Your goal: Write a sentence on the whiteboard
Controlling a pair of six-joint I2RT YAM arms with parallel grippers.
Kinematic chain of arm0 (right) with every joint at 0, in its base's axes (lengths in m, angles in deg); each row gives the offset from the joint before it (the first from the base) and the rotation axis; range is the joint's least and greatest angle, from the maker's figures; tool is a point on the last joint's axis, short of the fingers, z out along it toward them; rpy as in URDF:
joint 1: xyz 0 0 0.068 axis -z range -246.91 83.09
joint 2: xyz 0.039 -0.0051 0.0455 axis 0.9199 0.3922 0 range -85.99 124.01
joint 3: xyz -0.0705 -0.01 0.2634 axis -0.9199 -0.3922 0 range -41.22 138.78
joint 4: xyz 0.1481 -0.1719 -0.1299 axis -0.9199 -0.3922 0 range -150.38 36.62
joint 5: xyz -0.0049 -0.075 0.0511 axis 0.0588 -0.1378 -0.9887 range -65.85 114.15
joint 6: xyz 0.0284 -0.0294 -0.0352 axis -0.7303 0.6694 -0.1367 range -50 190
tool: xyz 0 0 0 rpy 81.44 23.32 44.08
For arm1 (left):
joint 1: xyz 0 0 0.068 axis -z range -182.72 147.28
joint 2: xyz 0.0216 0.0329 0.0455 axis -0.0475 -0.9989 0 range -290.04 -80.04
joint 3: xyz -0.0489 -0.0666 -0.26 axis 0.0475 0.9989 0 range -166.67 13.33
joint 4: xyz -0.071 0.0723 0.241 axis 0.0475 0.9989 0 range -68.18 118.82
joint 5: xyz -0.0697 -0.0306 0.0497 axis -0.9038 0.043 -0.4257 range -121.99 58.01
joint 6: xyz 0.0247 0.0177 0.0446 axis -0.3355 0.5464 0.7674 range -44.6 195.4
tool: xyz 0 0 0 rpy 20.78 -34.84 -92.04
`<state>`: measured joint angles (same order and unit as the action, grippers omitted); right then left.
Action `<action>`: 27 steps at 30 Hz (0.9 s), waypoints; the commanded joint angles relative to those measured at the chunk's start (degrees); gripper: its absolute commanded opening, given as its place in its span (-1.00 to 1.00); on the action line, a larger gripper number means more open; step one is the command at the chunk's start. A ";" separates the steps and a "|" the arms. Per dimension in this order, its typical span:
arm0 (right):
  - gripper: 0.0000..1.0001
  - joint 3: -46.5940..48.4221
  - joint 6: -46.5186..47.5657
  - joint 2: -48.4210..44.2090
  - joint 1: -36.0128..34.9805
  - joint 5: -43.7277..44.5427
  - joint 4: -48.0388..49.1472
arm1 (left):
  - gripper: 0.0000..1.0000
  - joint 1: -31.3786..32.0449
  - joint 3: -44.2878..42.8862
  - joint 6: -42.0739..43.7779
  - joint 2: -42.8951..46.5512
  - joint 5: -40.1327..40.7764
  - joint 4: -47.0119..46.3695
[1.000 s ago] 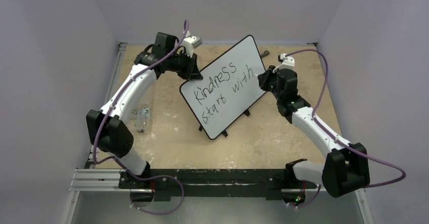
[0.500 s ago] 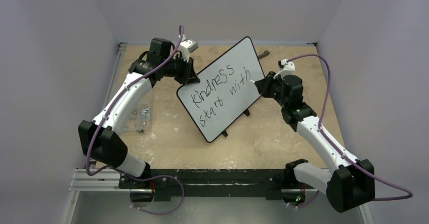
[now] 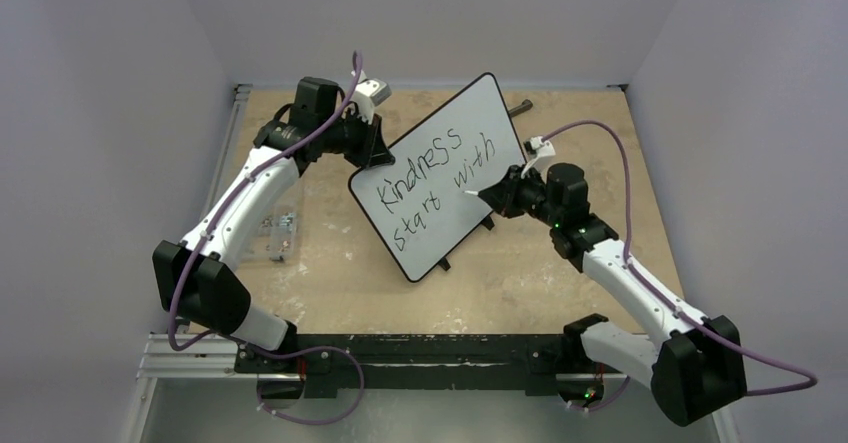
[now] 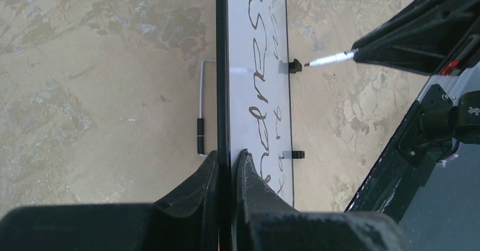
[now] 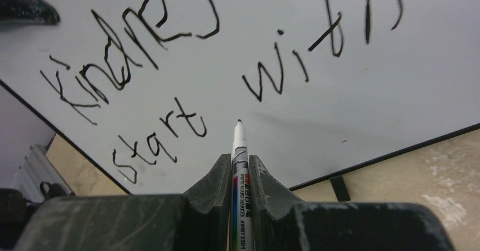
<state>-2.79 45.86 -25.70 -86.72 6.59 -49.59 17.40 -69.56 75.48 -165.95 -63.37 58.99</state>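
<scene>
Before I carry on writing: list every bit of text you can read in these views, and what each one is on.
"Kindness": top line of the sentence, handwritten in black on the whiteboard.
"start with": second line, same board.
"WHITE BOARD MARKER": printed along the marker held in the right tool.
The marker's other print, a brand line above and a code below, is too small to read reliably.

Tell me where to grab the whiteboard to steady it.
Pinch the thin rim of the whiteboard on its far-left edge, coming edge-on from the left. The board stands tilted on feet, so only its edge fits between jaws, and that side keeps clear of the sentence. The left gripper is clamped there.
</scene>
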 commanded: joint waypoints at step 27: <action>-1.00 -8.06 3.89 1.01 -15.96 6.14 11.54 | -1.00 1.40 0.45 4.59 -5.75 10.69 5.76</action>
<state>-12.23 48.59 -25.63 -102.54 7.95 -41.31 17.66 -70.46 73.21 -168.62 -61.12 57.57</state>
